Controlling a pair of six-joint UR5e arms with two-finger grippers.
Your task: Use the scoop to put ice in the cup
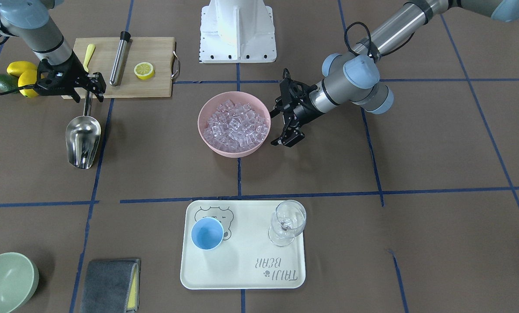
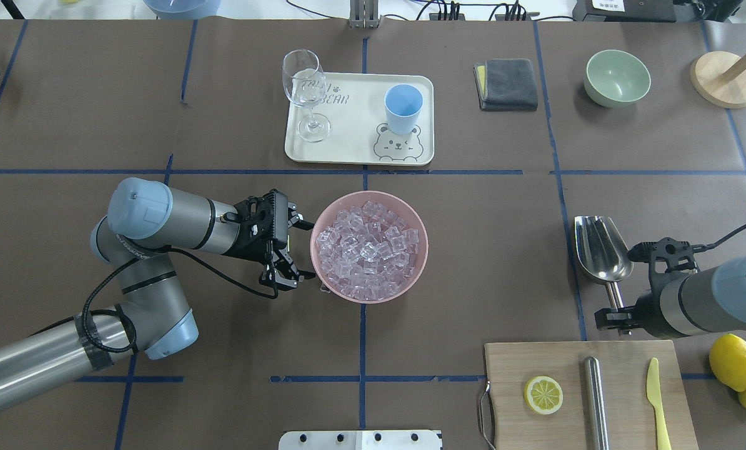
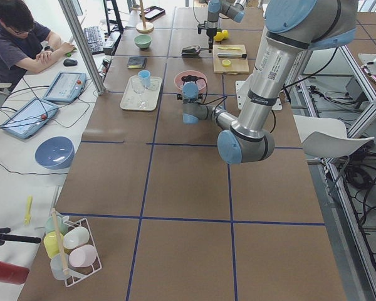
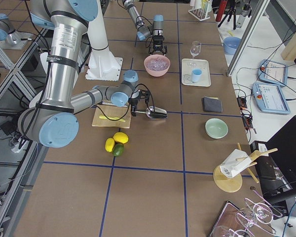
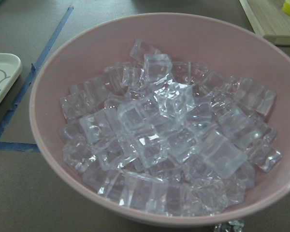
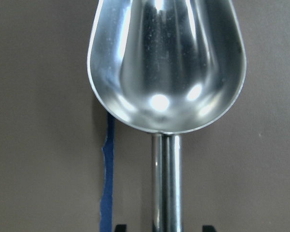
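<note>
Brown table (image 2: 473, 250); left fingers (image 2: 280, 274) spread, empty, level beside bowl (image 2: 370, 195) of ice (image 2: 368, 250); right fingers (image 1: 96, 83) apart, seemingly straddling scoop (image 1: 83, 139) handle.

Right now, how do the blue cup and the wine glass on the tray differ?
The cup is opaque light blue; the wine glass is clear. The cup is stemless and squat; the wine glass stands taller on a thin stem and foot. Both stand upright, apart and empty, on the tray.
</note>
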